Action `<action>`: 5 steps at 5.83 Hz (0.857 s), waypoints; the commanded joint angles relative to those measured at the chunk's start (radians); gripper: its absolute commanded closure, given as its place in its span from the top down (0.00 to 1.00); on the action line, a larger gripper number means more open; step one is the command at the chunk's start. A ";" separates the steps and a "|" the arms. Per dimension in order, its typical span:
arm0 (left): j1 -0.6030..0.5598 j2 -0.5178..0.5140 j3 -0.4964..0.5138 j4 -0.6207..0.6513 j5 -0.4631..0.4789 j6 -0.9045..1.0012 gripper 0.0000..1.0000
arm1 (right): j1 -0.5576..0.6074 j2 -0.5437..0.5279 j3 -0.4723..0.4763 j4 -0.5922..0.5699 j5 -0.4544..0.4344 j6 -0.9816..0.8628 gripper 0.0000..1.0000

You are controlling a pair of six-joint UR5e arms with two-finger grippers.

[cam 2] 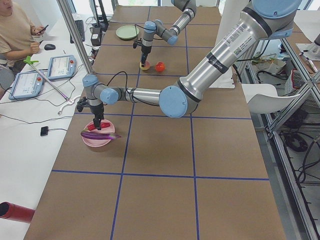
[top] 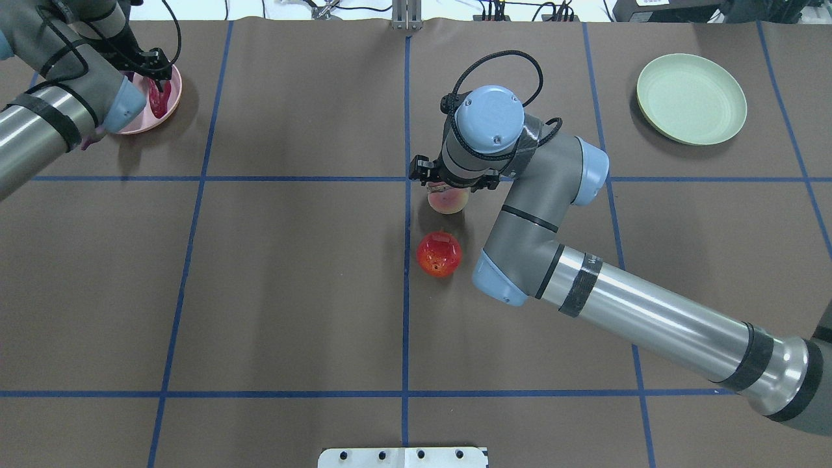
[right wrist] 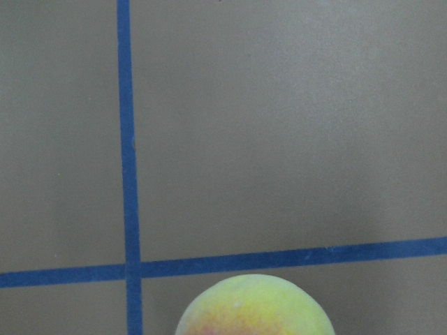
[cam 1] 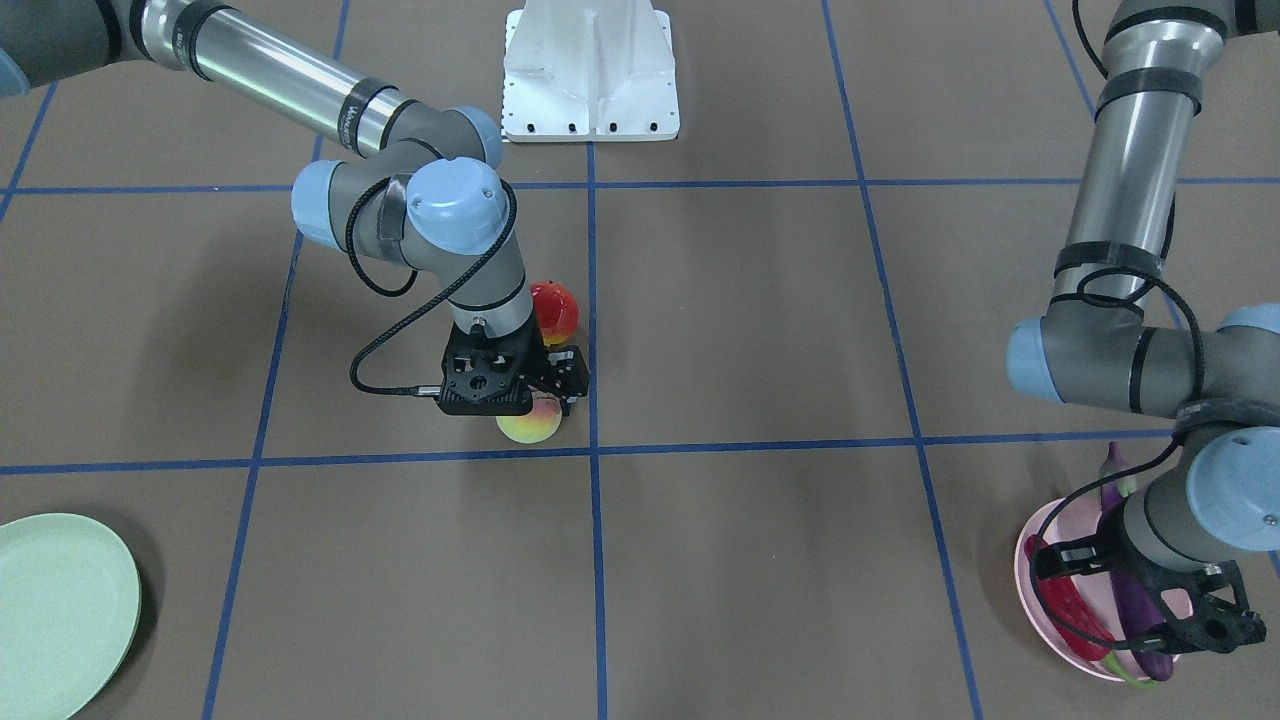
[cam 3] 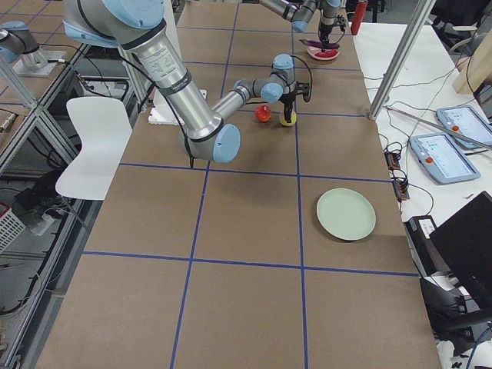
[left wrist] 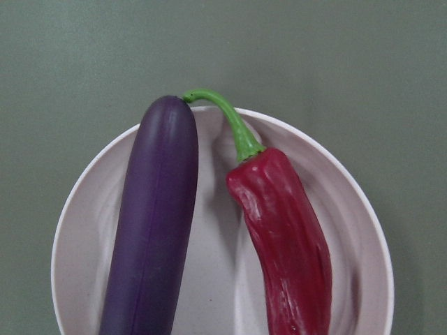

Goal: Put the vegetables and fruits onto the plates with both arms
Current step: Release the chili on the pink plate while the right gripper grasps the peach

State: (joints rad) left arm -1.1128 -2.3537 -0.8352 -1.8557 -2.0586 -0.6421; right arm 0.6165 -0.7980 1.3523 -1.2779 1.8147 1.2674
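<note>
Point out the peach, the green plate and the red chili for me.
peach [cam 1: 530, 430], exterior front-facing view, its lower yellow-green side.
green plate [top: 691, 99], overhead exterior view, its bare middle.
red chili [left wrist: 283, 237], left wrist-mounted view, mid-body.

Found eggplant [left wrist: 154, 223] and chili [left wrist: 286, 237] side by side in the plate [left wrist: 216, 296] at far left. Noted peach [top: 447, 202] mid-table, ball [top: 439, 254] just beside it on the robot's side; second plate [top: 691, 98] far right.

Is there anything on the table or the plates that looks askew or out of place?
Only a small thing: the eggplant is longer than the pink plate and sticks out past its rim. It lies beside the chili and seems to rest steadily. Nothing looks spilled or damaged.
</note>
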 commanded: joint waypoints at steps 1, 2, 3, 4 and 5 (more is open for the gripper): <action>0.001 0.002 -0.007 0.000 0.000 -0.001 1.00 | -0.009 0.000 -0.005 0.000 -0.008 0.004 0.79; 0.001 -0.001 -0.010 0.001 -0.002 -0.017 1.00 | -0.008 0.000 -0.004 0.000 -0.008 0.025 0.02; 0.013 -0.002 -0.057 0.003 -0.005 -0.071 1.00 | 0.005 -0.001 0.010 0.000 0.004 0.027 0.00; 0.016 -0.001 -0.121 0.016 -0.011 -0.089 1.00 | 0.065 -0.010 0.052 -0.011 0.077 0.024 0.00; 0.037 -0.001 -0.178 0.018 -0.021 -0.178 1.00 | 0.165 -0.033 0.089 -0.015 0.212 0.009 0.00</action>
State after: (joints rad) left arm -1.0909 -2.3548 -0.9598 -1.8416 -2.0714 -0.7543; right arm 0.7039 -0.8144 1.4081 -1.2879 1.9242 1.2865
